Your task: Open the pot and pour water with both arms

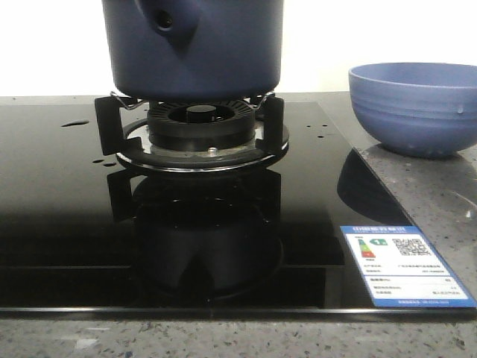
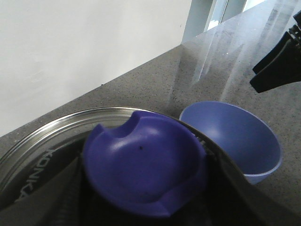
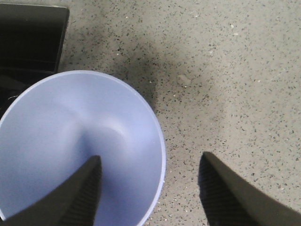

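A dark navy pot point(image 1: 192, 46) sits on the black burner stand point(image 1: 190, 130) at the centre of a glossy black cooktop point(image 1: 67, 224), its top cut off by the frame edge and its round handle socket facing the camera. Small drops of water point(image 1: 74, 123) dot the glass to the left of the burner. A light-blue bowl point(image 1: 414, 108) stands well apart to the right, on the speckled grey counter point(image 1: 440, 194). The right gripper point(image 3: 150, 188) hovers above that bowl with fingers spread wide and nothing between them. The left gripper point(image 2: 141, 212) is closed on a blue knob point(image 2: 143, 167) over a steel-rimmed lid point(image 2: 51, 125); its fingers are mostly hidden.
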Tool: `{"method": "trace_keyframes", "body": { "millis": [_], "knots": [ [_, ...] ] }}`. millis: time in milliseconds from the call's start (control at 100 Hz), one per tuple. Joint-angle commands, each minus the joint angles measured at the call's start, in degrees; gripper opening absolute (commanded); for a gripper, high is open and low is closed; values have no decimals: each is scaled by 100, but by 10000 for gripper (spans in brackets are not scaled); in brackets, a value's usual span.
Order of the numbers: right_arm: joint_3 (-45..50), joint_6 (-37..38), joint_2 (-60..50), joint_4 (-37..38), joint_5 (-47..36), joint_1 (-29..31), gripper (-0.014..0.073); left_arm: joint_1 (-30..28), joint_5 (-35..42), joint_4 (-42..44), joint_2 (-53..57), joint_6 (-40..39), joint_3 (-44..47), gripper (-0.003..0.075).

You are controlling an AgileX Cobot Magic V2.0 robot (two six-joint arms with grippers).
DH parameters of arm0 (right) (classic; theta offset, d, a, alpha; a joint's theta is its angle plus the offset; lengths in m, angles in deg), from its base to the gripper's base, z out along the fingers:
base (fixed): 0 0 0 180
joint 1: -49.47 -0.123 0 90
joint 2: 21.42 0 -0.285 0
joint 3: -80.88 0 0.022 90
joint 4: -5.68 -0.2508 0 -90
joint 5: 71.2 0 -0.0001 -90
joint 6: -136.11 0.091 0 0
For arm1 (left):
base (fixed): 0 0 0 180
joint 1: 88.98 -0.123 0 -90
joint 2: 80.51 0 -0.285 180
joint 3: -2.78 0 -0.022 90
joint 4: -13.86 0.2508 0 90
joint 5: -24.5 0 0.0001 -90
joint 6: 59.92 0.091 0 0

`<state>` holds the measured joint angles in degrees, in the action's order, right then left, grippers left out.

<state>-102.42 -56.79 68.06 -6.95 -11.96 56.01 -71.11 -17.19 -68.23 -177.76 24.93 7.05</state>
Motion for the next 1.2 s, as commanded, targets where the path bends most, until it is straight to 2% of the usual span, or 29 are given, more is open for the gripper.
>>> {"method": "trace_keyframes", "body": {
  "millis": [0, 1190],
  "knots": [
    [-143, -64, -215, -78, -269, 33, 403, 48, -162, -335, 240, -6, -173, 384],
    [-143, -94, -215, -152, -232, 33, 403, -88, -321, -200, 411, -16, -173, 384]
  ]
}}
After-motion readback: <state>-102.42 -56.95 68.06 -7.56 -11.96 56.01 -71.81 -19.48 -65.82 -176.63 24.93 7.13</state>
